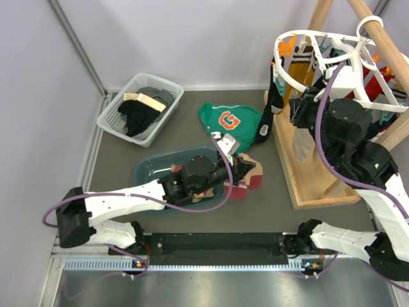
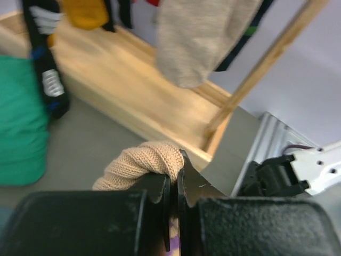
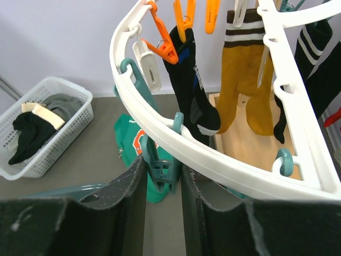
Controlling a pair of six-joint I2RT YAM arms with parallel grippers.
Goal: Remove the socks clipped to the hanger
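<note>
The white oval hanger [image 1: 300,80] hangs from the wooden stand at the right. Several socks are clipped to it, including a black sock [image 3: 189,90] and a mustard sock [image 3: 248,80]. My right gripper [image 3: 162,170] is up at the hanger's near rim [image 3: 213,154]. Its jaws are closed on either side of a teal clip [image 3: 160,165] that holds no sock. My left gripper [image 2: 175,176] is shut on a tan knit sock [image 2: 141,165] and holds it over the right rim of the teal basin [image 1: 150,169]. Tan and maroon socks [image 1: 246,176] lie there.
A green sweatshirt [image 1: 230,121] lies on the table behind the basin. A white mesh basket [image 1: 140,105] with dark clothes stands at the back left. The stand's wooden base [image 1: 313,185] and slanted poles box in the right side. A beige sock [image 2: 197,37] hangs over the base.
</note>
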